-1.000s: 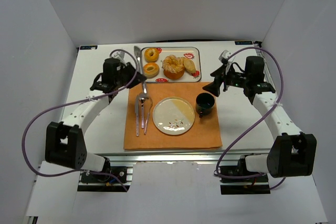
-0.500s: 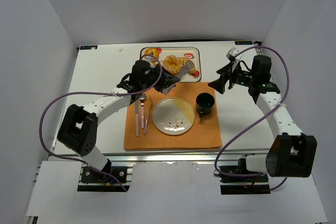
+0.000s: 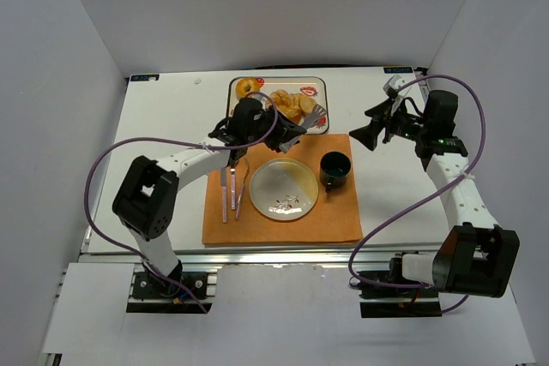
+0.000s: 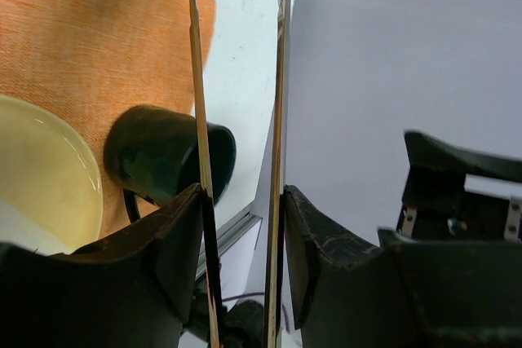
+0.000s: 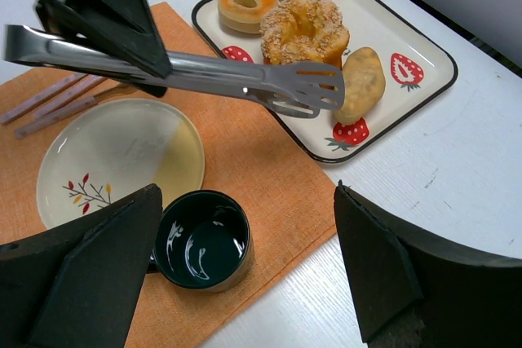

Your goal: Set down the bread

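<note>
The left end effector (image 4: 242, 209) is squeezing a pair of metal tongs (image 5: 212, 71), one finger on each side. In the right wrist view, the tongs' flat end is hanging right beside the bread (image 5: 361, 83). The bread is lying on the tray (image 5: 383, 26) in the upper right, next to the big sugary pastry (image 5: 304, 28). The right end effector (image 3: 369, 123) is hanging wide apart over the tabletop (image 3: 163, 126), holding nothing.

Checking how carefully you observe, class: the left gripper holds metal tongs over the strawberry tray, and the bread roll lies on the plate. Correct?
Not quite. The bread roll lies on the strawberry tray, beside the sugared pastry, not on the plate. The right wrist view shows this. The left gripper does hold the metal tongs over the tray.
</note>
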Controlling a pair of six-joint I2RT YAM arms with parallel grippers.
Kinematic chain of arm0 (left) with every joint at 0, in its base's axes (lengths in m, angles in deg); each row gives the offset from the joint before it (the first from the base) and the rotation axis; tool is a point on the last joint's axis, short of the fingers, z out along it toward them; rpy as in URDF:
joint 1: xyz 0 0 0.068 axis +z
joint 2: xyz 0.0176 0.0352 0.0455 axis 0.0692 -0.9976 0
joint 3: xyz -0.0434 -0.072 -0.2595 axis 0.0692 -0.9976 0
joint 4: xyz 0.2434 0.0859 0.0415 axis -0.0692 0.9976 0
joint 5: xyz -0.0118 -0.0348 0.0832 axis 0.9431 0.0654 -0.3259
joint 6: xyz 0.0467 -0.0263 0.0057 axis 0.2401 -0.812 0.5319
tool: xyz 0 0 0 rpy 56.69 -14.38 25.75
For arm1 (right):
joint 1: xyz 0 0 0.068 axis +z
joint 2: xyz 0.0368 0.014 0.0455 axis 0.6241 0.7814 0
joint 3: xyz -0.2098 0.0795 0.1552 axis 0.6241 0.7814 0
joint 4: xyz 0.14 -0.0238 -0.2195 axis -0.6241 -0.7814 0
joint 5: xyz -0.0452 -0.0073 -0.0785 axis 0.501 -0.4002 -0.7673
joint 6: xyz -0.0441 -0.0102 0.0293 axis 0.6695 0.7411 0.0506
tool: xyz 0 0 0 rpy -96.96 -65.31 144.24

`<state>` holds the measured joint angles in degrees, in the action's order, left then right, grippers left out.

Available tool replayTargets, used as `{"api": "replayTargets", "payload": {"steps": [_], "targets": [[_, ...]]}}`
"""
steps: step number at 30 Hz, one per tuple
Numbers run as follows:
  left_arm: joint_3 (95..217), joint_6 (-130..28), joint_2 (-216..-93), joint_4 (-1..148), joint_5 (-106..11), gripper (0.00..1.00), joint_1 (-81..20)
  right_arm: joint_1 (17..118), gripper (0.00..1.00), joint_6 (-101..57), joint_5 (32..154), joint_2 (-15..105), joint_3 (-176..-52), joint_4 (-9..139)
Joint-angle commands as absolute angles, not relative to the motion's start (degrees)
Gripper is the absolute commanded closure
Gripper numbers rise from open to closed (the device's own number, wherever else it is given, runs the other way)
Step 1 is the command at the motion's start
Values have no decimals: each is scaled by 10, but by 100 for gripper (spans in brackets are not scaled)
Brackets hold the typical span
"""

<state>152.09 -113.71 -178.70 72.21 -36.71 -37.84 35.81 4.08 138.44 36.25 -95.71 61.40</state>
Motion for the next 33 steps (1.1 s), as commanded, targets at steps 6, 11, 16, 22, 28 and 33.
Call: {"api": "replayTargets", "payload": {"steps": [6,11,16,22,28,33], "targets": [[1577,-1207,-1839,697,-396,48,-382,350,11,27,1407,350,-958,640],[1576,-1235,-1862,684,-400,48,-382,347,11,27,1408,351,-957,643],[1572,-1246,-1873,679,-403,48,-382,344,11,26,1410,351,-954,642],[1571,-1257,-1885,662,-403,47,-382,342,11,25,1415,355,-955,643],[1572,-1268,-1897,656,-403,47,-382,341,11,20,1421,357,-956,643],[1574,-1275,-1903,652,-406,47,-382,339,11,20,1422,356,-955,643]]}}
